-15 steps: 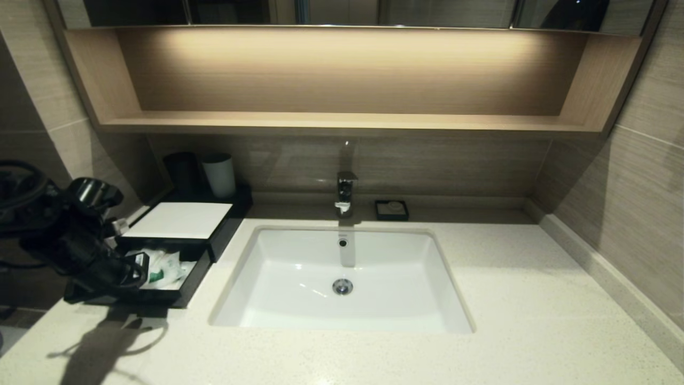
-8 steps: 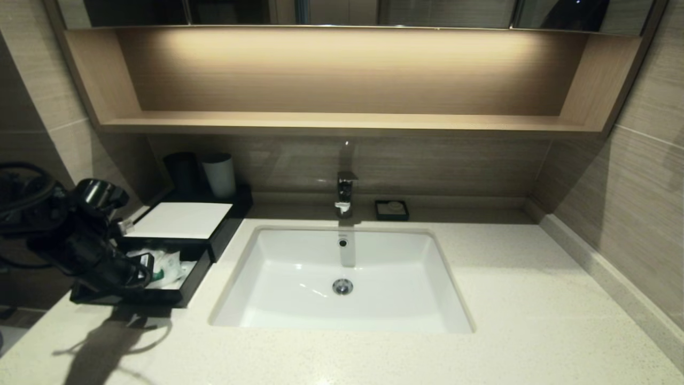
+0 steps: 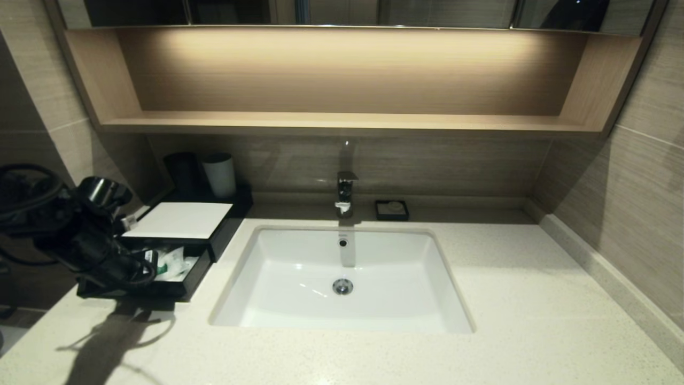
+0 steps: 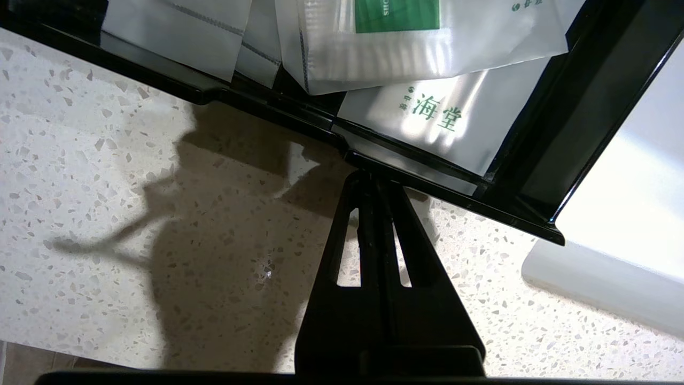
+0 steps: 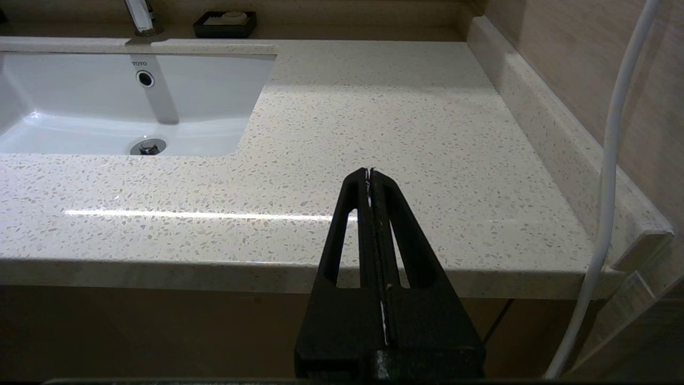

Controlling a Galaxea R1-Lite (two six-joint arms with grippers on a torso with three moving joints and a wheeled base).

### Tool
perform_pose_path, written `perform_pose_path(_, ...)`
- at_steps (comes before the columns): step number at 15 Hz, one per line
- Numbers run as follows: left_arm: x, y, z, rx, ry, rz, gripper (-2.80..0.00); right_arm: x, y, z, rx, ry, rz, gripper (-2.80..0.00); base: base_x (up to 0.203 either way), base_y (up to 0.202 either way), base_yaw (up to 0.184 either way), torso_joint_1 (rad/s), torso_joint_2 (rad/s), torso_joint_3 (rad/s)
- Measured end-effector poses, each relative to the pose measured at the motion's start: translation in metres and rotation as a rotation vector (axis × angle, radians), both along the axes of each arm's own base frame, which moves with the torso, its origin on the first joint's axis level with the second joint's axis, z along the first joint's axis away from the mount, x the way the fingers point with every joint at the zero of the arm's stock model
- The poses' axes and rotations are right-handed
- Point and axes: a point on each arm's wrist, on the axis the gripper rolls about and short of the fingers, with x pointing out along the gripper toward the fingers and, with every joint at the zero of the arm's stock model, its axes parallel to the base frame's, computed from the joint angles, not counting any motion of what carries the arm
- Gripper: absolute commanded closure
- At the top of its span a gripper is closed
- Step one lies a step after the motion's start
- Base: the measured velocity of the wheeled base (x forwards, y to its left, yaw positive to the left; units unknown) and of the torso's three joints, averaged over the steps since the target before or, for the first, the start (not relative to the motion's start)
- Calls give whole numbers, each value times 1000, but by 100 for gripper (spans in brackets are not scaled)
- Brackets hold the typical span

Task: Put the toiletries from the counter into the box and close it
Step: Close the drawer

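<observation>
The black box [image 3: 179, 219] with its white top panel sits at the counter's [image 3: 534, 299] far left. Its drawer [image 3: 160, 290] is pulled partly out. The toiletries [image 3: 173, 264] lie inside the drawer, white plastic-wrapped packets with green labels. In the left wrist view the packets [image 4: 417, 48] overlap behind the drawer's front wall [image 4: 267, 104]. My left gripper [image 3: 144, 275] is shut and empty, its tip [image 4: 368, 179] against the drawer's front wall. My right gripper [image 5: 370, 174] is shut and empty, hanging off the counter's front right edge, out of the head view.
A white sink [image 3: 342, 278] is set into the counter's middle, with a faucet [image 3: 346, 192] behind it. A small dark soap dish [image 3: 391, 209] stands right of the faucet. A dark cup [image 3: 181, 171] and a white cup [image 3: 219, 174] stand behind the box. A wooden shelf [image 3: 342, 120] hangs above.
My left gripper has moved forward and to the right against the drawer front. The drawer has slid partway back into the box. The right arm has not moved.
</observation>
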Motion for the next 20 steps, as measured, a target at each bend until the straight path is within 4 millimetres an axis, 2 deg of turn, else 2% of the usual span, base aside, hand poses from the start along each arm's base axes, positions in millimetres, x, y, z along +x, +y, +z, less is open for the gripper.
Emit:
perform_pose_path(10, 11, -7, 1, -11, -81, 6, 0, 0, 0, 0, 0, -1, 0, 0, 0, 0, 0, 0, 0, 0)
perform_pose_path(20, 22, -7, -3, -10, -113, 8, 0, 0, 0, 0, 0, 0, 0, 0, 0, 0, 0, 0, 0, 0)
